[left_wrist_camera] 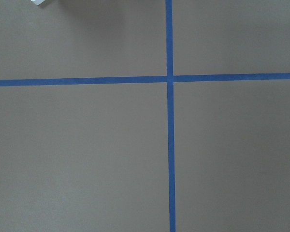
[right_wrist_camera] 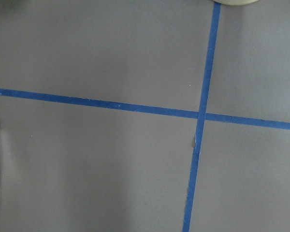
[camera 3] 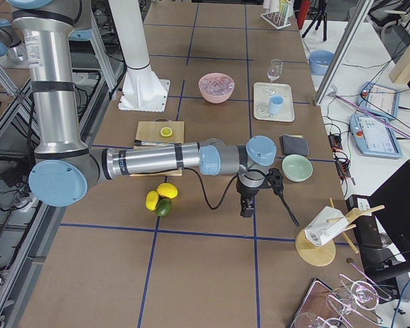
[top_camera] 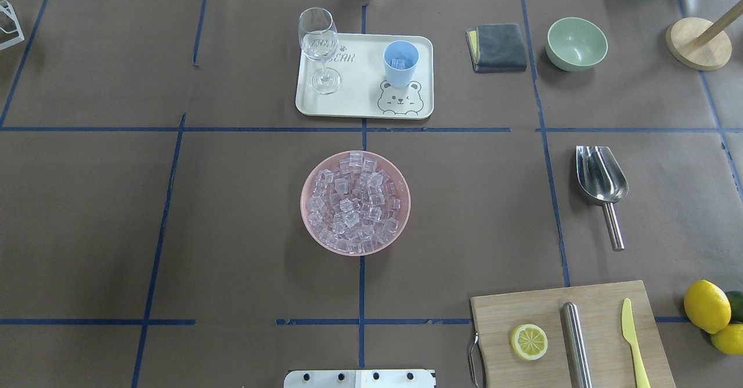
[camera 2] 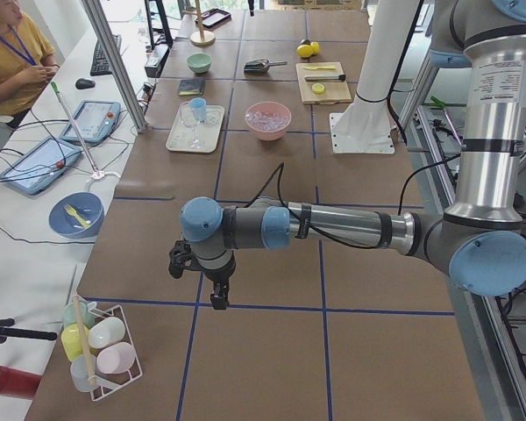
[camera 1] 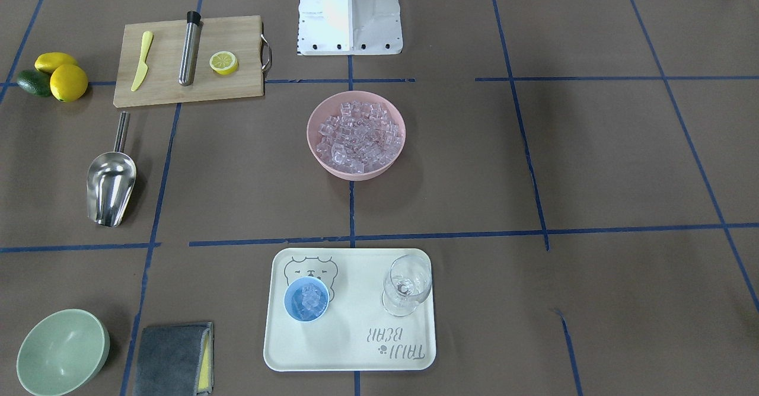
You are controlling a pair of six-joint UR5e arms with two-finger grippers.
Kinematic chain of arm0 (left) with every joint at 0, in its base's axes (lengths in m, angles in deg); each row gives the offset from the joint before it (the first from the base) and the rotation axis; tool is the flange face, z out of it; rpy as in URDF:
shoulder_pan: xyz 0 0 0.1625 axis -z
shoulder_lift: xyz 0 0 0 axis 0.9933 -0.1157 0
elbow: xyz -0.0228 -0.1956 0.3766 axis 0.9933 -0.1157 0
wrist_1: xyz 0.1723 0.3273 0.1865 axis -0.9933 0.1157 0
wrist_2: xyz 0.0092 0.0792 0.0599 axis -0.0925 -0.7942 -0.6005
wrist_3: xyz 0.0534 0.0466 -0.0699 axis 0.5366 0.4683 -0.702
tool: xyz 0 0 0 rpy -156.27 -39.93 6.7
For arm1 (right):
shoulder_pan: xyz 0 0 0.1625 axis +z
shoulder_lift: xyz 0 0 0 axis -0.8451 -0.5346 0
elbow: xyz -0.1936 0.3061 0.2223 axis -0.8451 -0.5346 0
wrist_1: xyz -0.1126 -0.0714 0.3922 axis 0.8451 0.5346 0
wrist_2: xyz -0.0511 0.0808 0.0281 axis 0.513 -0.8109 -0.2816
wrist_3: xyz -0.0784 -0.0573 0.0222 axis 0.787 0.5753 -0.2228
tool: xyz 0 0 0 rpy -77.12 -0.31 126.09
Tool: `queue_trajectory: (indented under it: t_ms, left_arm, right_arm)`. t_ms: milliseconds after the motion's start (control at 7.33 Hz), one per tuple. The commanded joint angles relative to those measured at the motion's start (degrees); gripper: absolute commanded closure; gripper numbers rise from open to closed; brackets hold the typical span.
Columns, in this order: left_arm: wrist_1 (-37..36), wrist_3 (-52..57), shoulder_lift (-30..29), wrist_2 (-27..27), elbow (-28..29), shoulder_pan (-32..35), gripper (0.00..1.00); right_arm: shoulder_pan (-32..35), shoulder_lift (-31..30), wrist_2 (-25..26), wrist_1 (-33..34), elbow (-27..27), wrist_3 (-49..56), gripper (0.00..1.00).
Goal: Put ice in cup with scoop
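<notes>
Brown-papered surface (top_camera: pixel 232 231): one pink bowl (camera 1: pixel 356 176) heaped with ice (top_camera: pixel 354 202), one blue cup (top_camera: pixel 400 74) holding a little more, one scoop (top_camera: pixel 601 176) lying apart. The fingers of the left gripper (camera 2: pixel 217 301) and the right gripper (camera 3: pixel 246 210) are wide open.

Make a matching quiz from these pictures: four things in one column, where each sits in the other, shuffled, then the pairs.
Things:
1. small light-blue plastic cup
2. shiny stainless-steel scoop
3. heap of clear ice cubes
4. yellow cut lemon half

Places:
A. on the wooden cutting board
B. in the round pink bowl
C. on the cream bear-print tray
D. on the bare brown table cover

Pairs: 1-C, 2-D, 3-B, 4-A.
</notes>
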Motion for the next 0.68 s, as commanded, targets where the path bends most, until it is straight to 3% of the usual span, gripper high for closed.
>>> queue_trajectory:
  t_ms: [0,546]
  left_arm:
    - [0.05,0.13,-0.6,0.12,-0.3,0.06,0.0]
    - [0.31,0.14,-0.51,0.04,-0.22,0.06,0.0]
  right_arm:
    - [0.02,0.0,-0.43,-0.05,-0.27,0.17,0.0]
    - [0.02,-0.35,-1.31,-0.14,-0.27,0.88,0.0]
